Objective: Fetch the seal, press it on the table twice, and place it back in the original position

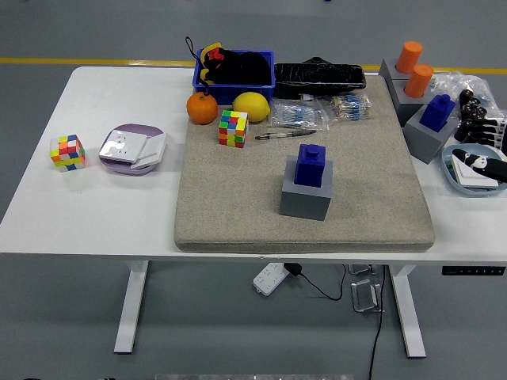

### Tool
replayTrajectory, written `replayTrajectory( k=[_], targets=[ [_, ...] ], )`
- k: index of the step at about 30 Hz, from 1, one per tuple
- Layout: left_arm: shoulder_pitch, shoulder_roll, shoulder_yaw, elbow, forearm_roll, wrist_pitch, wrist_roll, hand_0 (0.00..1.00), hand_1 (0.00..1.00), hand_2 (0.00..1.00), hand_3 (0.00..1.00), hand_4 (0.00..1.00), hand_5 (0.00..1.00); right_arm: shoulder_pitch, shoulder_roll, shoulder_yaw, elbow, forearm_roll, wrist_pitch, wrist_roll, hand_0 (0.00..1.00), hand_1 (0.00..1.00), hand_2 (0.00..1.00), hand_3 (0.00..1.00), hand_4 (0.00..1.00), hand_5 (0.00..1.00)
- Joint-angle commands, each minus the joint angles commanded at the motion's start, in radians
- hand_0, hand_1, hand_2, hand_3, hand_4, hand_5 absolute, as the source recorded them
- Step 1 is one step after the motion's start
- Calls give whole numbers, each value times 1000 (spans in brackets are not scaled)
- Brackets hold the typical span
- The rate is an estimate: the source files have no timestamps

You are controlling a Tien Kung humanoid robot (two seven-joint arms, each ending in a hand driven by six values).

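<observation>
- Only fingertips of the right hand (489, 146) show at the picture's right edge, black-and-white fingers over the pale blue dish (458, 179); whether they are spread or curled, I cannot tell.
- Nothing is seen in its grasp.
- The blue seal (310, 165) stands upright on its grey block (305, 199), near the middle of the beige mat (238, 198), well apart from the hand.
- A second blue seal (436, 112) sits on a grey block at the mat's right side, just beside the dish.
- Two orange cylinders (413, 68) stand on a grey stand at the far right corner.
- On the mat's far part lie a colour cube (233, 128), a pen (283, 134), an orange (202, 108) and a lemon (251, 106).
- On the bare white table (95, 214) to the left sit another cube (67, 152) and a purple plate (131, 148).
</observation>
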Motion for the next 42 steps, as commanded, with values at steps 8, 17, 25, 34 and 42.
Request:
replayTrajectory(
  k=[8, 17, 25, 34, 42],
  targets=[
    [-3, -2, -5, 0, 2, 0, 1, 820, 818, 793, 836, 818, 433, -14, 4, 36, -2, -7, 7, -13, 728, 642, 616, 609, 919, 72],
    [-3, -2, -2, 1, 1, 0, 1, 820, 817, 791, 836, 817, 434, -21, 11, 51, -2, -10, 14, -22, 730, 639, 612, 606, 909, 82],
    [-3, 0, -10, 0, 7, -1, 0, 820, 818, 791, 836, 817, 435, -29, 12, 73, 1, -19, 19, -30, 732, 640, 612, 607, 905, 83],
    [-1, -2, -13, 1, 8, -1, 1, 820, 817, 791, 836, 816, 434, -35, 14, 79, 3, -16, 19, -32, 732, 639, 611, 606, 886, 93],
    [-2, -1, -8, 1, 6, 0, 1, 820, 817, 791, 836, 816, 434, -35, 15, 82, 0, -17, 25, -38, 733, 638, 611, 607, 883, 93]
  ],
)
